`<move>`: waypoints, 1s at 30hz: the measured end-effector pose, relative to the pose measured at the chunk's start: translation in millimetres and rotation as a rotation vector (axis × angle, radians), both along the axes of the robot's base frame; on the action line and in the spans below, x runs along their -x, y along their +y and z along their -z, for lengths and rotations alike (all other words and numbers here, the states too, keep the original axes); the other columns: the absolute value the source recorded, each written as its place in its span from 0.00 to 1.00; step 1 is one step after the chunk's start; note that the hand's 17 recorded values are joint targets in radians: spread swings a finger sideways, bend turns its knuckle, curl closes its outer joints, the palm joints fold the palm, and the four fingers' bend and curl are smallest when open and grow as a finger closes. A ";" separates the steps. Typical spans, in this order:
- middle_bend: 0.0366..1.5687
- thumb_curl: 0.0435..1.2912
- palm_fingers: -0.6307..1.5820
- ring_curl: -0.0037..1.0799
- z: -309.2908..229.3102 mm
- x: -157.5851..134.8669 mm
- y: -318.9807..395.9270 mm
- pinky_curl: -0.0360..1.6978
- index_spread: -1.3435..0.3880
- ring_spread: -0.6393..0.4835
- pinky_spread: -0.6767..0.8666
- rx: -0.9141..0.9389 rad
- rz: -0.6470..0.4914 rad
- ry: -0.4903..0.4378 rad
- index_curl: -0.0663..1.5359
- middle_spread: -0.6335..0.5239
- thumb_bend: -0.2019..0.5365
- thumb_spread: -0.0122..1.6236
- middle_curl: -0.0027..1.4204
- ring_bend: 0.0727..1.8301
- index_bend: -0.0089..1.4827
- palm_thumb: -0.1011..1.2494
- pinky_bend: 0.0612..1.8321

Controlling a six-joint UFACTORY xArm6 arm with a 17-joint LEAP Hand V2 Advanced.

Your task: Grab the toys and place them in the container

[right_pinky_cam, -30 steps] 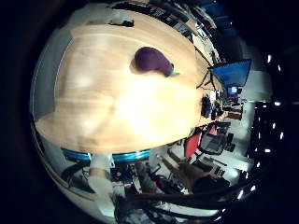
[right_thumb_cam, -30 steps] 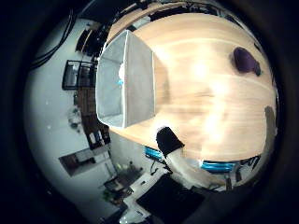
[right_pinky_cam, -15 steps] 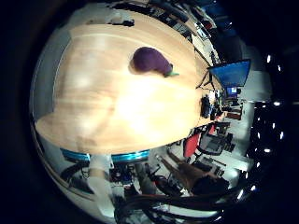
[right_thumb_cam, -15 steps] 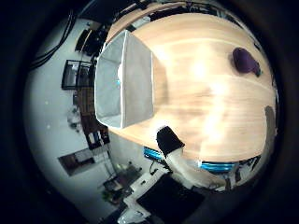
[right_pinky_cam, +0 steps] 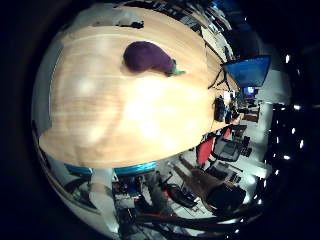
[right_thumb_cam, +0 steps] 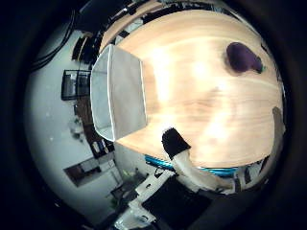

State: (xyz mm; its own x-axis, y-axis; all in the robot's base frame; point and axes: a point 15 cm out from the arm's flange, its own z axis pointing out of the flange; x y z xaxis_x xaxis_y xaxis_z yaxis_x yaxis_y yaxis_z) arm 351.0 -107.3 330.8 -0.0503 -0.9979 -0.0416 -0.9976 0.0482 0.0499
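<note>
A purple eggplant toy (right_pinky_cam: 150, 58) with a green stem lies on the light wooden table (right_pinky_cam: 110, 110); the right thumb side palm view shows it too (right_thumb_cam: 243, 57), far across the table from a grey rectangular container (right_thumb_cam: 119, 92) that stands near the table's edge.
Beyond the table stand a monitor (right_pinky_cam: 247, 75), office chairs (right_pinky_cam: 225, 150) and shelving (right_thumb_cam: 79, 86). A blue strip (right_thumb_cam: 216, 171) runs along the table's near edge.
The whole picture has shifted: the camera has moved. The eggplant toy looks larger and closer in the little finger side view. The toy and container have not moved on the table.
</note>
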 end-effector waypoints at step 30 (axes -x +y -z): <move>0.10 0.21 0.36 0.24 140.7 -96.1 -106.8 0.14 0.50 0.53 0.70 -0.023 0.080 0.135 0.21 0.40 0.24 0.60 0.24 0.18 0.12 0.36 0.34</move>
